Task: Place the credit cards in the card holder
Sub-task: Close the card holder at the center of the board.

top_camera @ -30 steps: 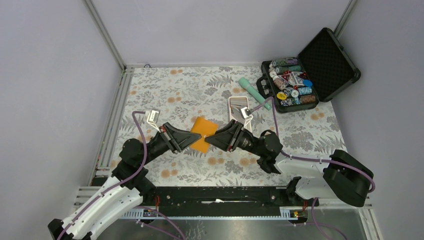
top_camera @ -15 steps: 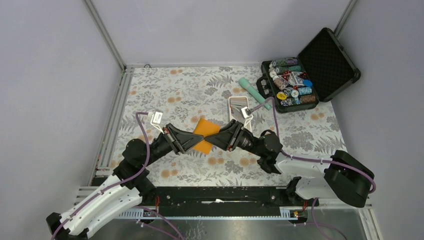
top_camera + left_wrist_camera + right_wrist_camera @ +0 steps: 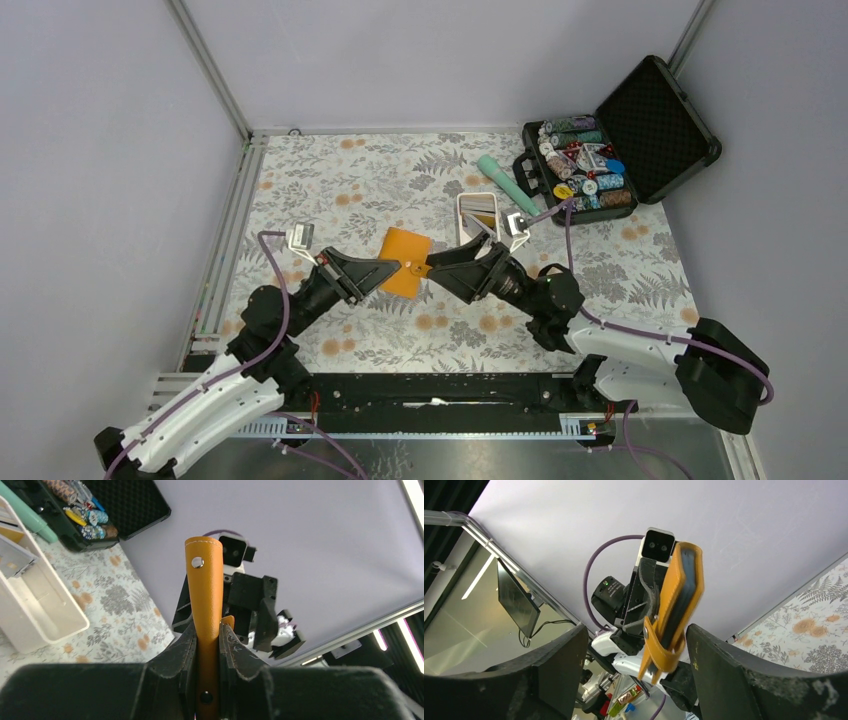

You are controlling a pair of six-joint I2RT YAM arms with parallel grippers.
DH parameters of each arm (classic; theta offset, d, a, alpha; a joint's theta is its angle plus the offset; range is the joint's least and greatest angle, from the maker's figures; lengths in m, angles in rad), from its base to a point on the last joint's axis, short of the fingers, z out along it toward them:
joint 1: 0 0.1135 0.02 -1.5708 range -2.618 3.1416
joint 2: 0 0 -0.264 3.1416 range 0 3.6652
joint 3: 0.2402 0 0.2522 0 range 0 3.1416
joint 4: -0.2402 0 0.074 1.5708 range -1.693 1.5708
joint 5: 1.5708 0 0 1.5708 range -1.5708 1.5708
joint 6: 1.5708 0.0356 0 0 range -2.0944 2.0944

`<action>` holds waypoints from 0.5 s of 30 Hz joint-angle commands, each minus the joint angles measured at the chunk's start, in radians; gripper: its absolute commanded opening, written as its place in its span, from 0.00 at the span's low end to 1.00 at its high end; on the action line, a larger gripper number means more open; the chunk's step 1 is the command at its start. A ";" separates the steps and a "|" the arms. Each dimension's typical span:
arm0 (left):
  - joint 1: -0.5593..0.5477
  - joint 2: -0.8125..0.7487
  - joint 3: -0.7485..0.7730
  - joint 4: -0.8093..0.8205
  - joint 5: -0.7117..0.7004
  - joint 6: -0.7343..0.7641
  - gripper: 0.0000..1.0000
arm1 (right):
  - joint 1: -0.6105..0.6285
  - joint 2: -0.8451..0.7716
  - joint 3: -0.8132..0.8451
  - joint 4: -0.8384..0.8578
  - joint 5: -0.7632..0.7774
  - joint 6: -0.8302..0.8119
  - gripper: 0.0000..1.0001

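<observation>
Small orange leather-like card holder (image 3: 405, 258) is up off the floral worktop (image 3: 330, 190), roughly mid-table, pinched tight in the left gripper (image 3: 385, 273). Right gripper (image 3: 436, 268) sits just beside it, jaws spread wide.

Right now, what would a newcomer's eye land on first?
The orange card holder, held above the table mid-scene, clamped in the left hand, with the right hand open at its opposite edge. Next, the open black case of colourful poker chips at the far right corner.
</observation>
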 commanded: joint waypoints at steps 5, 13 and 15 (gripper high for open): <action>-0.001 -0.046 0.018 0.119 -0.079 -0.063 0.00 | -0.021 -0.022 -0.018 0.074 0.008 0.003 0.64; 0.000 -0.043 0.032 0.111 -0.063 -0.057 0.00 | -0.019 0.042 -0.007 0.131 -0.016 0.042 0.43; 0.000 -0.041 0.036 0.110 -0.056 -0.055 0.00 | -0.019 0.050 -0.008 0.141 -0.017 0.046 0.39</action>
